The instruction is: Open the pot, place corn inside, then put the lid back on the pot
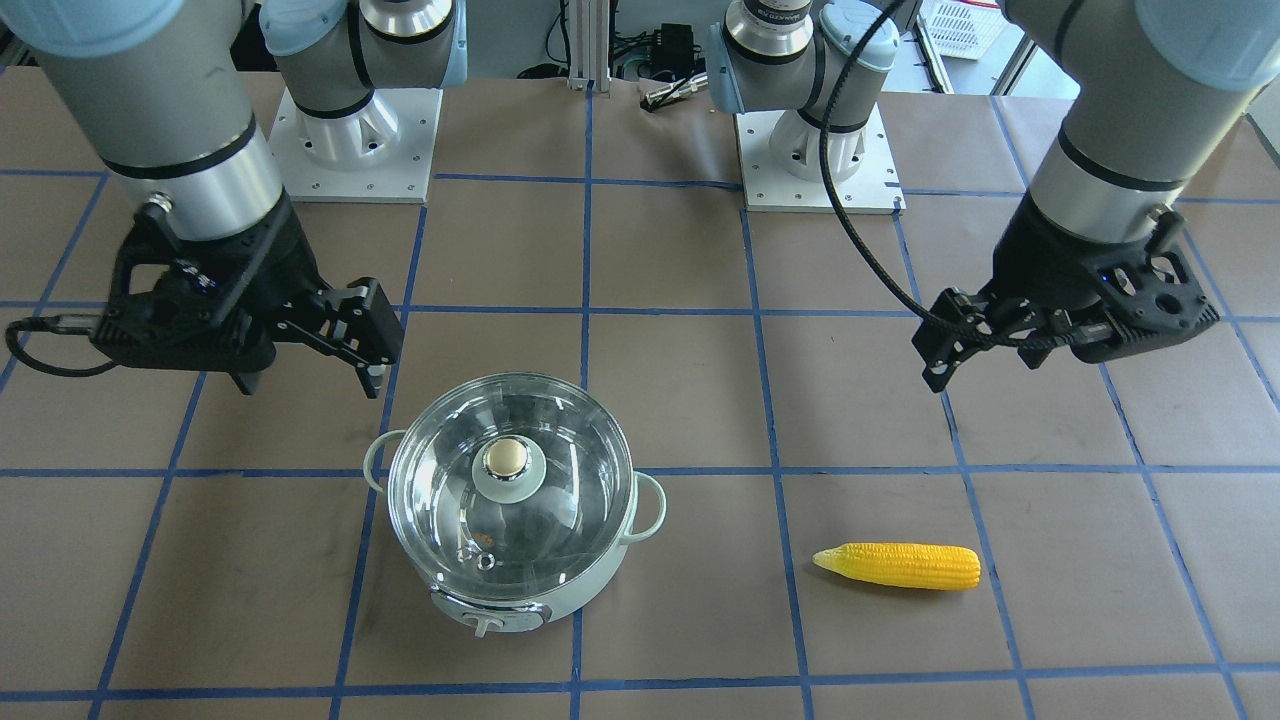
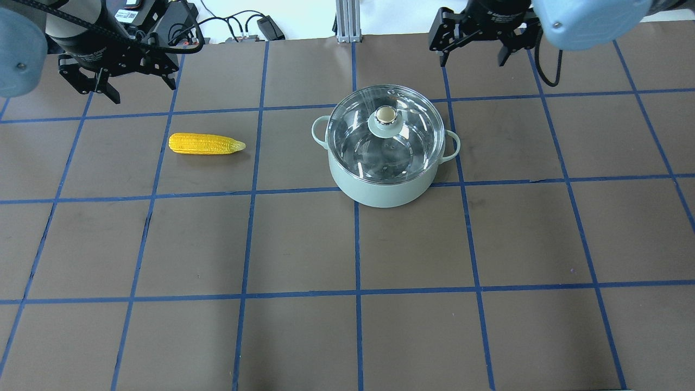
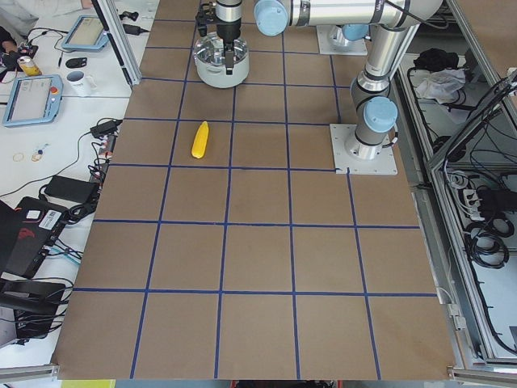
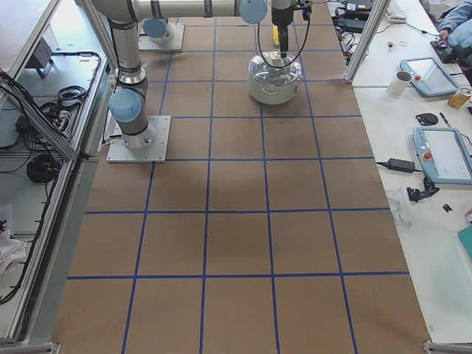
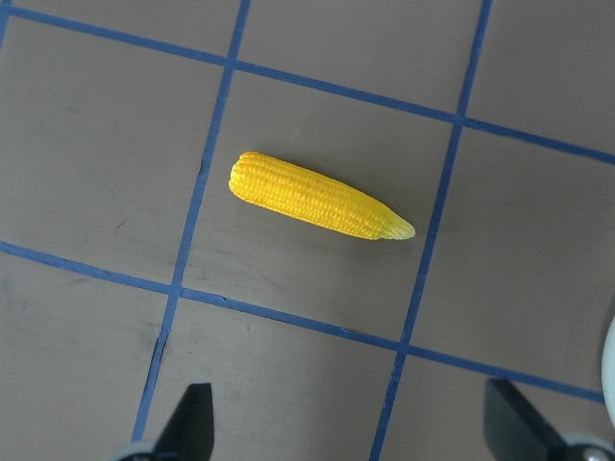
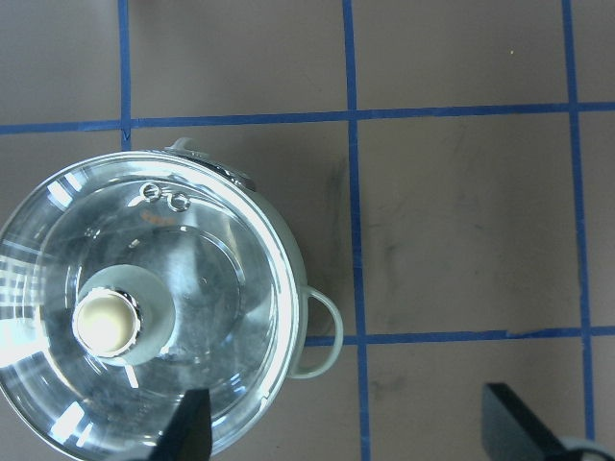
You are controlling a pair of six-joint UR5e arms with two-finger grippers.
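The right gripper (image 2: 472, 54) and the left gripper (image 2: 144, 89) both have their jaws spread wide, with nothing in them. The lid (image 1: 510, 520) sits on the pot (image 2: 380, 193). Its little gold knob (image 6: 106, 322) is off to one side of the right jaws, not between them. If they close there they may miss it, or pinch only its edge, and the glass could slip and fall. The corn (image 5: 317, 197) lies slanted on the table (image 2: 217, 244), ahead of the left jaws. It is round, so a grab near the thin tip could make it roll or pop out.
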